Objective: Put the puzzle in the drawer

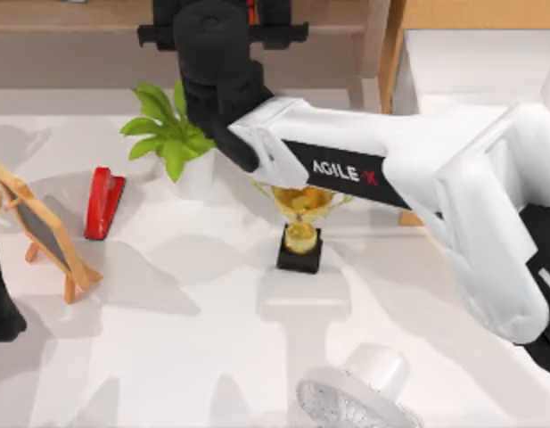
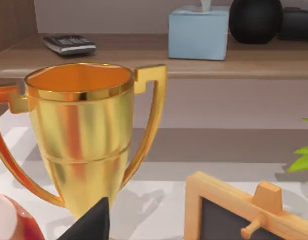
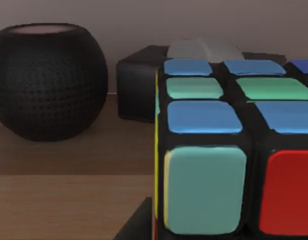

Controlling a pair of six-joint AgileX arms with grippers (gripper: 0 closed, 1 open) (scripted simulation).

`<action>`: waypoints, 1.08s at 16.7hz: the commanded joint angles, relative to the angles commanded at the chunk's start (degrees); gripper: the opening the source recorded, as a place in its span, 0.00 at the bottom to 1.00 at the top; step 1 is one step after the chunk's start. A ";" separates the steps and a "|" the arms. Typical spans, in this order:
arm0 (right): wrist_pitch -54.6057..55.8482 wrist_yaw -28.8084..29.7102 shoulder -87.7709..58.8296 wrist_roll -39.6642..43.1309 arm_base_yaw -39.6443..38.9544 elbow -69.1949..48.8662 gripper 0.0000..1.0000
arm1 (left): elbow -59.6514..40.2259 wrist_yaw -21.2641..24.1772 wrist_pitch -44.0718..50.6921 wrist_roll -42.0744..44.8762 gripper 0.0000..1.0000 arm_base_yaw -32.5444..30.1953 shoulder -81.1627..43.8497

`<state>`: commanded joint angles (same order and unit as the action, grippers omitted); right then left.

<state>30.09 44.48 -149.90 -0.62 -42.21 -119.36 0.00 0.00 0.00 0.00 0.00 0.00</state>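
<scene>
The right arm [image 1: 381,169] reached from the desk's right side across to the brown shelf [image 1: 69,36] along the desk's far edge, with the right gripper [image 1: 223,36] over the shelf board. In the right wrist view the puzzle [image 3: 233,165] sat very close in front of that gripper, on the shelf beside a round black speaker [image 3: 46,80] and a dark box [image 3: 136,85]. A dark finger tip [image 3: 139,225] showed just beside the cube's near edge, but whether the jaws were spread or already pinching the cube could not be told.

The puzzle lay straight ahead of the right jaws; being a cube, it had no long axis to line up with. The right arm was clearly the nearer one. The drawer [image 1: 471,53] stood at the desk's far right corner, its white inside open, so the carry would likely run rightward along the far edge.

The left gripper [image 2: 91,225] hung low by the desk's left edge, facing the gold trophy [image 2: 84,130].
</scene>
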 joint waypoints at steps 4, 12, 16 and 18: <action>0.00 0.00 0.00 0.00 0.00 0.00 0.17 | 0.00 0.00 0.00 0.00 1.00 0.00 0.00; 0.00 0.00 0.00 0.00 0.00 0.00 0.00 | 0.00 0.00 0.00 0.00 1.00 0.00 0.00; -0.02 0.03 0.32 -0.10 -0.28 0.20 0.00 | 0.00 0.00 0.00 0.00 1.00 0.00 0.00; 0.02 0.45 1.96 -0.14 -0.70 1.94 0.00 | 0.00 0.00 0.00 0.00 1.00 0.00 0.00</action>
<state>30.11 44.93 -147.94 -0.76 -42.91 -117.42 0.00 0.00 0.00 0.00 0.00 0.00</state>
